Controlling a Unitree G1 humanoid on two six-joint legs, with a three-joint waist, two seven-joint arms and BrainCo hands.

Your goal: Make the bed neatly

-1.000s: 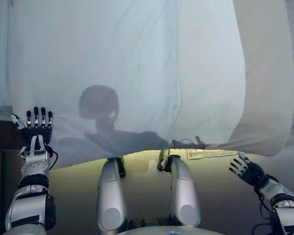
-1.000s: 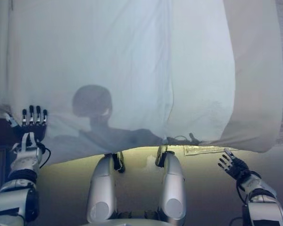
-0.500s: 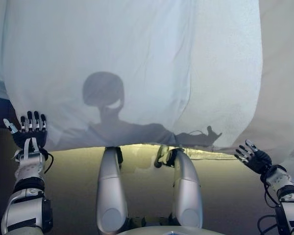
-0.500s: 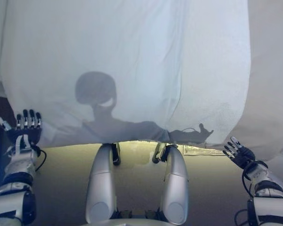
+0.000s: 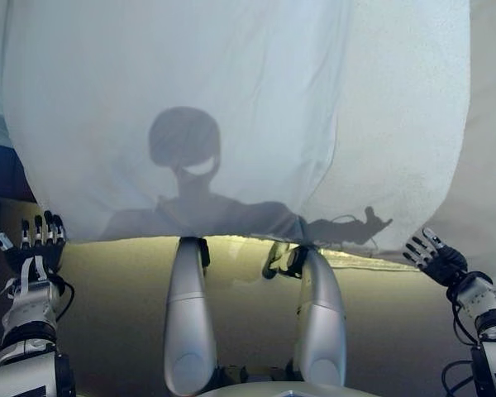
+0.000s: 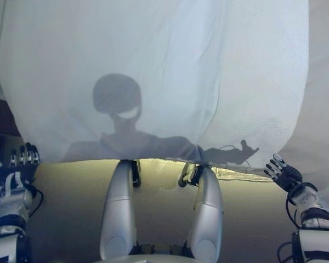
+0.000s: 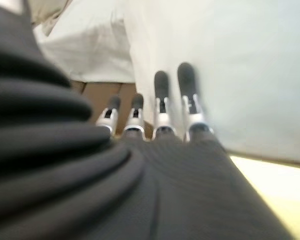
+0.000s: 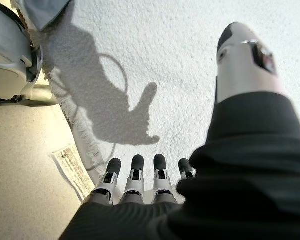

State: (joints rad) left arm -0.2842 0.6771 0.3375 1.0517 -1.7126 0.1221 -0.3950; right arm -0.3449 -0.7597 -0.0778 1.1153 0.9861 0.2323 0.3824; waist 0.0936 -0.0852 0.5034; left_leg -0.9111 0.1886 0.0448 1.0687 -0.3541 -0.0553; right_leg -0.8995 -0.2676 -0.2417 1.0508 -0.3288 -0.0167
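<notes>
A smooth white sheet [image 5: 190,83] drapes over the bed's near edge, its hem hanging just above the floor. Beside it on the right lies a textured white blanket [image 5: 405,124], also seen close in the right wrist view [image 8: 155,45]. My left hand [image 5: 35,248] is low at the left, just under the sheet's hem, open with straight fingers [image 7: 162,107] pointing at the cloth. My right hand [image 5: 434,258] is open at the blanket's lower right edge, its fingers [image 8: 135,175] spread next to the cloth and holding nothing.
A cream cover [image 5: 492,165] hangs at the far right beyond the blanket. A dark part of the bed's side [image 5: 0,169] shows at the left. A small printed paper [image 8: 72,167] lies on the beige floor under the blanket's hem.
The view has shifted. My left hand has dropped down and outward from the sheet's hem. My right hand has moved sideways to the blanket's edge.
</notes>
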